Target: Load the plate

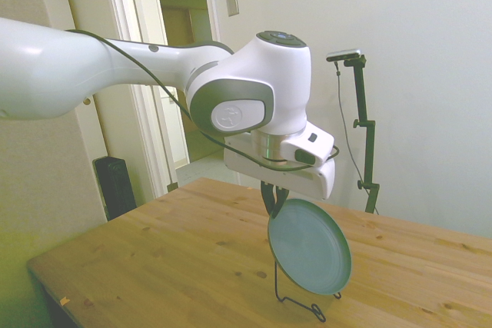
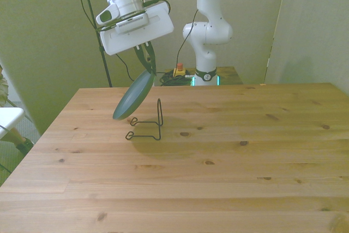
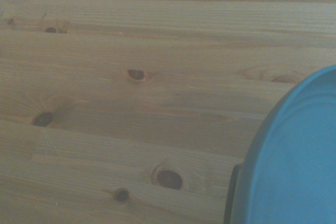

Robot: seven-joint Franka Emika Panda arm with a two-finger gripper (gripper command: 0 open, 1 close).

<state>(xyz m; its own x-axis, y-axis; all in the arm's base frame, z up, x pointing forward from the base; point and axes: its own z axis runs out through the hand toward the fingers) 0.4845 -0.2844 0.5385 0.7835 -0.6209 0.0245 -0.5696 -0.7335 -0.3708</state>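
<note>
One plate (image 1: 310, 246): round, shallow, teal-green, matte, plain, w/ raised rim. Hangs tilted on edge above table, top rim pinched in gripper (image 1: 274, 199); dark fingers closed down on rim, nothing else held. Lower edge sits just above/at the wire stand (image 1: 300, 297), contact w/ stand not clear from either wide view.

One stand: thin black wire, bent into an upright loop plus two curled feet on table; seen in front view (image 2: 150, 126) w/ plate (image 2: 134, 96) leaning over its feet, toward front view's left of the upright.

One table (image 1: 177, 259): wood planks, light honey tone, visible grain, dark knots scattered. Wrist view: planks (image 3: 131, 77) close up, five or so knots, soft focus; curved teal plate face (image 3: 294, 166) w/ faint concentric rim step filling one corner.

One arm: smooth white glossy shells, grey joint caps, black cable draped along it. White boxy block at wrist above fingers. Gripper in front view (image 2: 146, 61) also clamped on plate's top edge.
</note>
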